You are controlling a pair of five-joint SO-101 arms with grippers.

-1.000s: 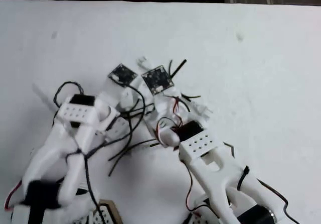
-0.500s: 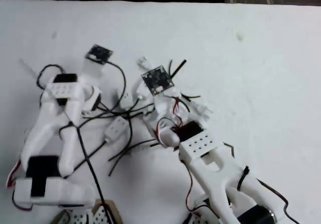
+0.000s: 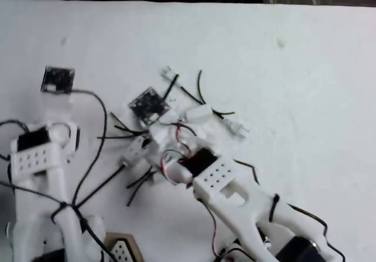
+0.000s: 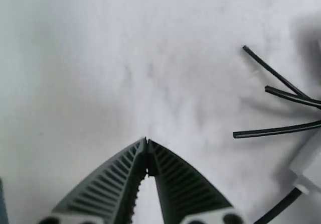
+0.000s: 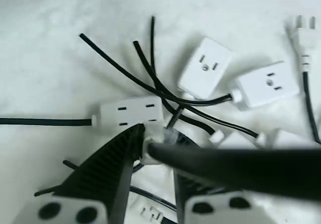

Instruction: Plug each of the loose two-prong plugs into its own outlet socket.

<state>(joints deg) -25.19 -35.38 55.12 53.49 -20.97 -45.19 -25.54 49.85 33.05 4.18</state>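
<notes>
Several white outlet sockets lie in a tangle of black cables mid-table: a double-slot socket (image 5: 131,112), a square socket (image 5: 205,67) and a longer one (image 5: 268,89). A loose two-prong plug (image 5: 300,23) lies farther off, and it shows as the plug (image 3: 238,130) in the high view. My right gripper (image 5: 150,146) hangs just over the double-slot socket, shut on a small white plug (image 5: 156,142) whose thick black cable (image 5: 241,166) crosses the view. My left gripper (image 4: 146,146) is shut on nothing over bare table, left of the pile. The left arm (image 3: 35,153) stands at the table's left side.
Black cable ends (image 4: 273,73) and a white socket corner (image 4: 308,158) lie beside my left gripper. Another small plug (image 3: 168,73) lies behind the pile. A brown-edged block (image 3: 120,247) sits at the front edge. The white table (image 3: 305,68) is bare on the right and at the back.
The left arm has swung away from the pile to the table's left side. The right arm has shifted left, over the sockets, dragging cables with it.
</notes>
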